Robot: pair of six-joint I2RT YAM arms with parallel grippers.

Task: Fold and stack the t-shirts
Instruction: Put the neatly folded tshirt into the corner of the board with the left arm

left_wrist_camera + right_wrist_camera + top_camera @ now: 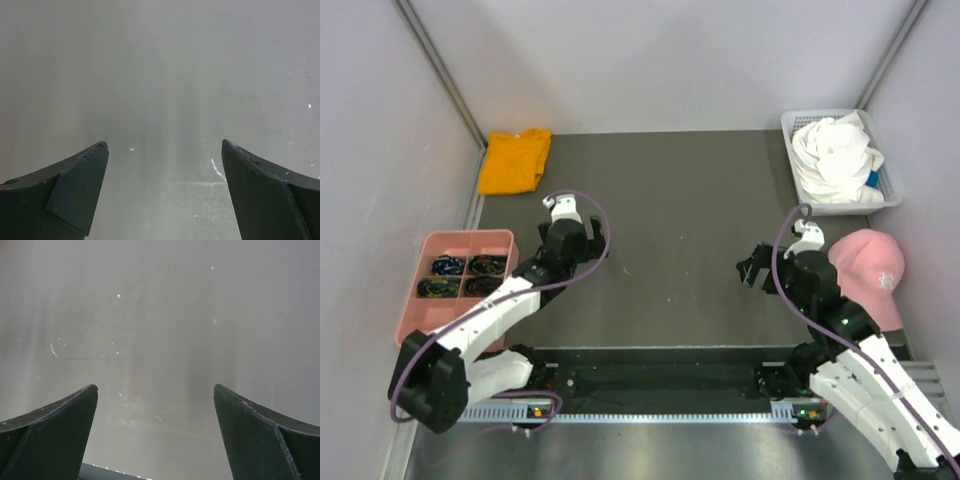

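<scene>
A folded bright orange t-shirt (515, 160) lies at the table's far left corner. A crumpled white t-shirt (835, 158) fills the white basket (790, 127) at the far right. My left gripper (592, 240) hovers over the dark table, right of and nearer than the orange shirt. In the left wrist view the left gripper (164, 144) is open, with only bare table between its fingers. My right gripper (755, 267) hangs over the table near the right side, well short of the basket. The right wrist view shows the right gripper (155, 386) open and holding nothing.
A pink baseball cap (868, 270) lies just right of the right arm. A pink compartment tray (440, 242) with small dark items sits at the left edge. Grey walls close in the table on the left, right and back.
</scene>
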